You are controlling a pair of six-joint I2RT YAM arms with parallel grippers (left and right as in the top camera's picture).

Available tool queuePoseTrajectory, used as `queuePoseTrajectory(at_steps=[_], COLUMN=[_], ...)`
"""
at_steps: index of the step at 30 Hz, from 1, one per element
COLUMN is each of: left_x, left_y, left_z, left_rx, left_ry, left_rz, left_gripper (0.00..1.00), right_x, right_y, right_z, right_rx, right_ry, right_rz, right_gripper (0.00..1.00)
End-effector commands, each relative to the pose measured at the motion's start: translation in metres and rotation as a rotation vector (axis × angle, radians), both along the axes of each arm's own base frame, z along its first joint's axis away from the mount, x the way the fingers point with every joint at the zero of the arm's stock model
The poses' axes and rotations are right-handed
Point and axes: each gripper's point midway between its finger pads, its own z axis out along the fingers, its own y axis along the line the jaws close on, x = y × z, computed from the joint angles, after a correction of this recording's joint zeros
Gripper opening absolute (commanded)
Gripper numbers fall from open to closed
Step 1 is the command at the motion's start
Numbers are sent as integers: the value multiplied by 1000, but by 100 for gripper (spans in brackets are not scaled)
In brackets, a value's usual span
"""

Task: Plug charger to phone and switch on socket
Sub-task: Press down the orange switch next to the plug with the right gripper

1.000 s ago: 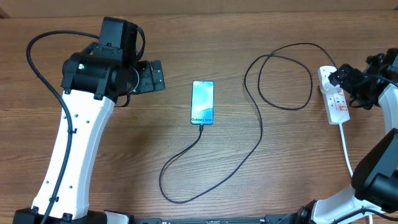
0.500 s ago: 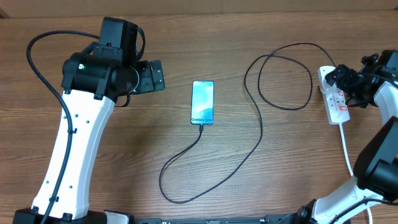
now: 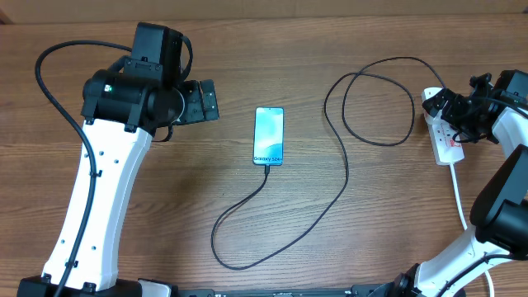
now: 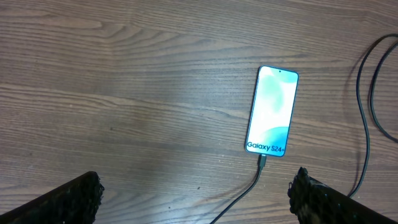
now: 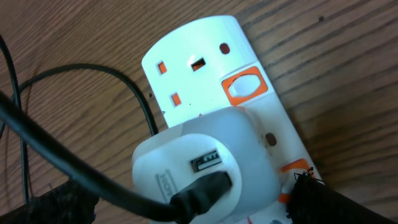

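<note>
The phone point(image 3: 269, 135) lies flat mid-table with its cyan screen up; it also shows in the left wrist view point(image 4: 272, 111). The black charger cable point(image 3: 345, 177) has its tip in the phone's near end point(image 4: 262, 163). It loops across the table to a white adapter point(image 5: 205, 165) seated in the white power strip point(image 3: 448, 142). My right gripper point(image 3: 452, 106) hovers over that adapter, open, with a finger on either side point(image 5: 186, 186). An orange switch point(image 5: 244, 87) sits beside the empty far outlet. My left gripper point(image 3: 198, 101) is open and empty, left of the phone point(image 4: 196, 205).
The strip's white cord point(image 3: 459, 198) runs toward the table's near right edge. The charger cable forms a wide loop point(image 3: 375, 99) left of the strip and a long bend point(image 3: 235, 256) near the front. My left arm's cable point(image 3: 49, 99) arcs at the left.
My right gripper has shifted slightly left and down over the strip's adapter end. The left arm, the phone and the cable have not moved.
</note>
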Motion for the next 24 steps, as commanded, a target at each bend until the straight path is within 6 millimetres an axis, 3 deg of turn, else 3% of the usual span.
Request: queuePoseTrajectory(at_steps=[1,24], left_x=[3,3], left_y=[2,2], left_z=[4,4], left_rx=[15,15], left_ry=[-12,-12], left_rz=[-9,-9], left_gripper=[100,99], right_x=[1,4], right_y=[5,11], right_z=[-8,-5], right_rx=[17,43], right_ry=[-3,-30], right_rz=[31,64], right_gripper=[99,99])
